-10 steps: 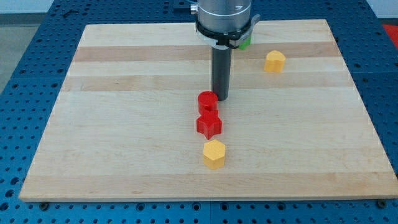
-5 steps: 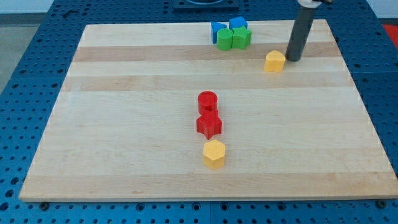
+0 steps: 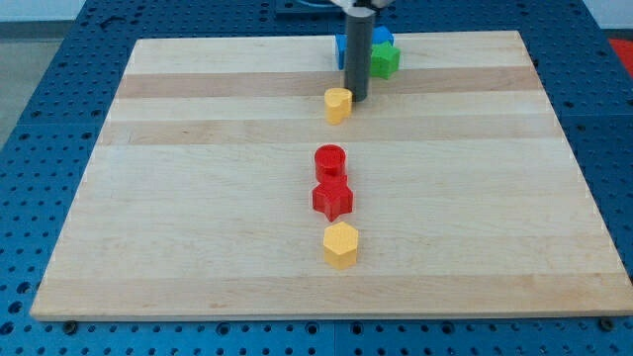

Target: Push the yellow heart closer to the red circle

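Note:
The yellow heart [image 3: 338, 104] lies on the wooden board, above the red circle [image 3: 330, 160] and a short gap from it. My tip [image 3: 357, 98] stands right against the heart's upper right side. The dark rod rises from there to the view's top and hides part of the blocks behind it.
A red star [image 3: 332, 199] touches the red circle from below. A yellow hexagon [image 3: 340, 244] lies below the star. At the board's top edge [image 3: 247, 42], a green block [image 3: 385, 60] and blue blocks [image 3: 380, 39] cluster behind the rod.
My tip went from beside the red circle to the yellow heart at the board's upper right. It then pushed the heart left, to a spot above the red circle.

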Motion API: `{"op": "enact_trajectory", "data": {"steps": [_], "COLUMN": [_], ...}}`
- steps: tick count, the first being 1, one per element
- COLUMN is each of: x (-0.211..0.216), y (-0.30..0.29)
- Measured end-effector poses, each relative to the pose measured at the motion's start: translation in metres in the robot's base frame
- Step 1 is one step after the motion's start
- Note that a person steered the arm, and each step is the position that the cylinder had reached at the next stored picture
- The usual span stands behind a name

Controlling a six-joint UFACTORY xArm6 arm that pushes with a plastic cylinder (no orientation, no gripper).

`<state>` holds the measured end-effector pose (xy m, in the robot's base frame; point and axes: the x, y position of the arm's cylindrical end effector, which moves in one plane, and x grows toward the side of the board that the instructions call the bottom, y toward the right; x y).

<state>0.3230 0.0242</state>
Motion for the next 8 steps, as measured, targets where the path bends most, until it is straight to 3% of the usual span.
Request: {"op": "enact_trajectory", "data": {"steps": [2,6,8], "x": [-0.005,0.044,0.069], "y": [-0.033,-0.096,-0.075]}}
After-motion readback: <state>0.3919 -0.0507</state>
